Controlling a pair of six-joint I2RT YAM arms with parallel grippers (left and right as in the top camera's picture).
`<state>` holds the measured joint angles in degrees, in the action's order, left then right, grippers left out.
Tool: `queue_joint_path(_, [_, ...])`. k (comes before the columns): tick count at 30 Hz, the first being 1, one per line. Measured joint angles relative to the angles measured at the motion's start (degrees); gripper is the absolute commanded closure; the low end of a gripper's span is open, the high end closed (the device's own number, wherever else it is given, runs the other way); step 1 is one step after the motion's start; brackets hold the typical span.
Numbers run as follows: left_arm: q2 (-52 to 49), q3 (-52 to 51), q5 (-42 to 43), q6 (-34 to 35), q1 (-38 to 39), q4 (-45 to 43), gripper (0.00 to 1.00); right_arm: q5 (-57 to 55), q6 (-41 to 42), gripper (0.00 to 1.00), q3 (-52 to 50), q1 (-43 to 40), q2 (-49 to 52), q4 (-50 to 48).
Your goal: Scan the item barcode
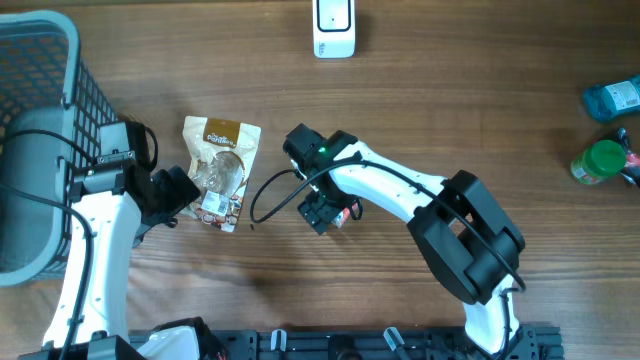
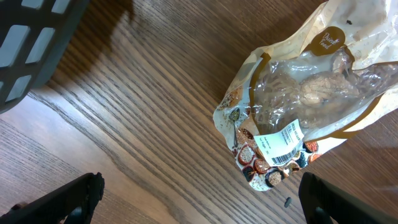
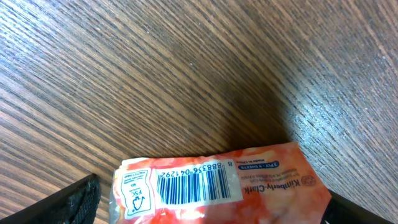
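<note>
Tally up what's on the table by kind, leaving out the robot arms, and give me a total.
Soft packets: 2 (snack pouch, orange Kimberly-Clark packet)
Containers: 2 (green-capped jar, blue container at the edge)
White scanner: 1
Basket: 1
Dark and pink item: 1
Total: 7

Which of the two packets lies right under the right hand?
The small orange packet, barcode facing up, lies below the open right hand. The larger beige pouch, with a clear window, lies by the left hand instead.
</note>
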<state>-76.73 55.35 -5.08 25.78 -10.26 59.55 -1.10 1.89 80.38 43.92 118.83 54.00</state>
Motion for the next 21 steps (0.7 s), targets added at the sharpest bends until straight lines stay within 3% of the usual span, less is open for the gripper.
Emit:
queue_joint_path(11, [0.0,0.0,0.0,0.0,0.0,0.0,0.0,0.2,-0.2,0.0,-0.7,-3.8,-0.5,1.0])
queue_joint_path(13, [0.0,0.0,0.0,0.0,0.0,0.0,0.0,0.3,-0.7,0.03,-0.8,-5.2,-0.5,1.0])
queue_joint_path(17, [0.0,0.0,0.0,0.0,0.0,0.0,0.0,0.4,-2.4,0.18,-0.8,-5.7,-0.5,1.5])
queue_joint_path(21, [0.0,0.0,0.0,0.0,0.0,0.0,0.0,0.4,-2.6,0.19,-0.8,-5.7,-0.5,2.1])
